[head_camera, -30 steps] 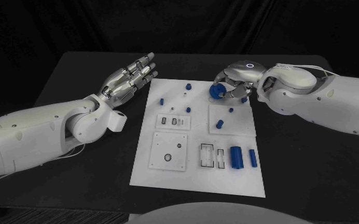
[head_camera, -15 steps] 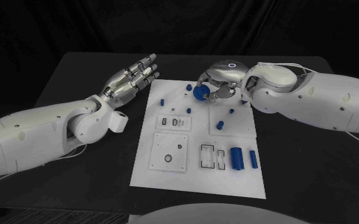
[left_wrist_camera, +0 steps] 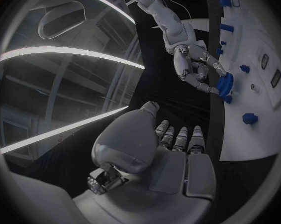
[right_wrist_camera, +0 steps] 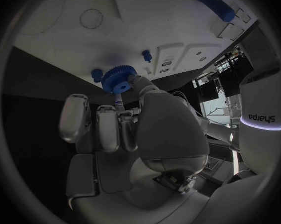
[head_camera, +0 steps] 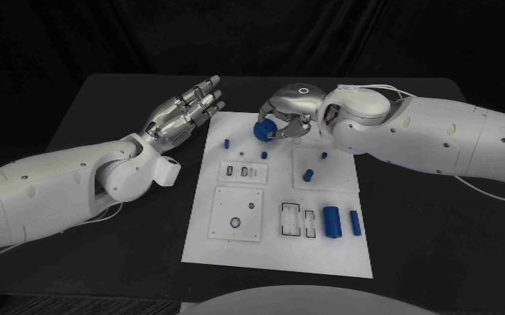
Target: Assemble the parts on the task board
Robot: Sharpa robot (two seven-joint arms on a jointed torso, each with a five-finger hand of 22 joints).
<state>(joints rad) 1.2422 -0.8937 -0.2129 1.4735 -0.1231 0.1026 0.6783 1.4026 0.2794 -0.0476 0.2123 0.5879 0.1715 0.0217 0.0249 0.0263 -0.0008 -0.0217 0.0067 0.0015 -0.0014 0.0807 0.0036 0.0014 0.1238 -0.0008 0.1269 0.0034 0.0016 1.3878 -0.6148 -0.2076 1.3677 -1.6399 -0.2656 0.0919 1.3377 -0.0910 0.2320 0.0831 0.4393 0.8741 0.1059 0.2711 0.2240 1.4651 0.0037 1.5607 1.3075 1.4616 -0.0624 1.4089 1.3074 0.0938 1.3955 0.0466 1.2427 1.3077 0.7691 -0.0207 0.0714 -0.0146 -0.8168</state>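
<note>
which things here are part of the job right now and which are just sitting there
In use:
- small blue toothed gear, held by the right hand
- white task board

Sitting idle:
- two long blue cylinders
- small blue pegs
- left hand, open beside the board

Two chunky white arms, silver hands on the ends

Glossy white rounded shells on both arms; the silver many-fingered left hand has segmented metal fingers. The silver right hand carries a glowing ring on its back, thin white cable at its 2 o'clock, "sharpa" lettering on the wrist.
</note>
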